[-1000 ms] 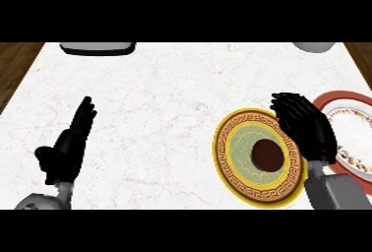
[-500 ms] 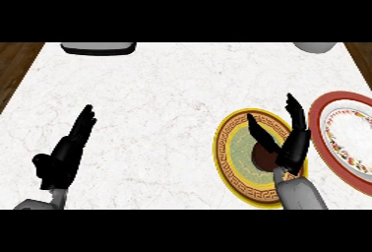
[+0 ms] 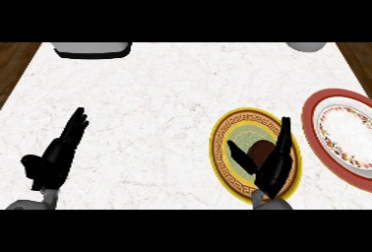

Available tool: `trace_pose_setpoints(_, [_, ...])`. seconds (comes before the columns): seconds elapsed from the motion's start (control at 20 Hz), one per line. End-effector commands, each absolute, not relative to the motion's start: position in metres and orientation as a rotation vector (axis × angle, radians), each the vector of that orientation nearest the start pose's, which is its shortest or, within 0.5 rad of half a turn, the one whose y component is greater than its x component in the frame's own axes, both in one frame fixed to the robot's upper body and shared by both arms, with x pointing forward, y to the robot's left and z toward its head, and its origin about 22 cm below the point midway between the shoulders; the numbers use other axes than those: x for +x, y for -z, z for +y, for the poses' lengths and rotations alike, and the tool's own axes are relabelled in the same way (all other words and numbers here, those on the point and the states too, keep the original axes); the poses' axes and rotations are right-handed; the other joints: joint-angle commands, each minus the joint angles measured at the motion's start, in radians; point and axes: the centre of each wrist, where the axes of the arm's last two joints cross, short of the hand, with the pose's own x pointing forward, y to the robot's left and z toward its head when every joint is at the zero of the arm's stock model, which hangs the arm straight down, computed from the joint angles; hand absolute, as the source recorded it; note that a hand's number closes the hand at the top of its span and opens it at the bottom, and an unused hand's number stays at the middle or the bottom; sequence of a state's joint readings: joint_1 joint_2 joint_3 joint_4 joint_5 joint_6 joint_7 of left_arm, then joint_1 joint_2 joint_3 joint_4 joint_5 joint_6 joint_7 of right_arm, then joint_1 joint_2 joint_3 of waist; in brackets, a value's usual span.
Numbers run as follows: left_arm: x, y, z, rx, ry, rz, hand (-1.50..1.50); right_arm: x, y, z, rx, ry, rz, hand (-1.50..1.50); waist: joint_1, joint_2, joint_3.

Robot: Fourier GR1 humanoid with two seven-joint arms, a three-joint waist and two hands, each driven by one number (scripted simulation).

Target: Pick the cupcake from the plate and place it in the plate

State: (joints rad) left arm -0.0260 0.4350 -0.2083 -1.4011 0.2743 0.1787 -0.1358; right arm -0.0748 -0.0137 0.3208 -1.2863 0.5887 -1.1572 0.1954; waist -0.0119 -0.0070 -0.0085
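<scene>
Right robot hand [image 3: 271, 173], thumb and straight fingers open either side of the cupcake [image 3: 260, 147] on the yellow plate [image 3: 224, 139]; left robot hand [image 3: 54, 158] open over the tabletop [image 3: 167, 98].

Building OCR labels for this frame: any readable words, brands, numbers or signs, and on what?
None readable. The yellow plate carries only a key-pattern band and the red-rimmed plate only a speckled ornamental border; neither is lettering.

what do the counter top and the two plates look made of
Counter top: looks like polished white marble, from its faint grey veining. Yellow plate and red-rimmed plate: probably glazed ceramic, given their smooth painted pattern bands, though that stays uncertain.
</scene>
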Motion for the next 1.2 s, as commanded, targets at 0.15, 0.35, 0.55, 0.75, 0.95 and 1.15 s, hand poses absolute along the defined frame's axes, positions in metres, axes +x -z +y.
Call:
trace_pose_setpoints(0.15, [0.247,0.010,0.310,0.198,0.141,-1.518,0.00,0.214,0.079,-0.165,-1.068,-0.005,-1.216,-1.50,-0.018,0.003,-0.003])
trace_pose_setpoints(0.35, [0.250,0.012,0.305,0.206,0.119,-1.521,0.00,0.209,0.076,-0.164,-1.029,-0.140,-1.051,-1.50,-0.018,0.005,-0.004])
trace_pose_setpoints(0.55, [0.238,0.022,0.307,0.175,0.114,-1.499,0.00,0.223,0.031,-0.158,-1.020,-0.117,-0.965,-1.50,-0.005,-0.002,0.000])
trace_pose_setpoints(0.75, [0.250,0.012,0.305,0.186,0.130,-1.521,0.00,0.232,-0.006,-0.151,-1.053,-0.153,-0.820,-1.50,-0.003,0.001,0.004])
trace_pose_setpoints(0.95, [0.260,0.005,0.312,0.143,0.121,-1.512,0.00,0.235,-0.041,-0.137,-1.074,-0.177,-0.749,-1.50,0.005,0.004,0.007])
trace_pose_setpoints(1.15, [0.243,0.021,0.298,0.144,0.139,-1.519,0.00,0.220,-0.033,-0.142,-1.057,-0.260,-0.625,-1.50,0.008,0.003,0.007])
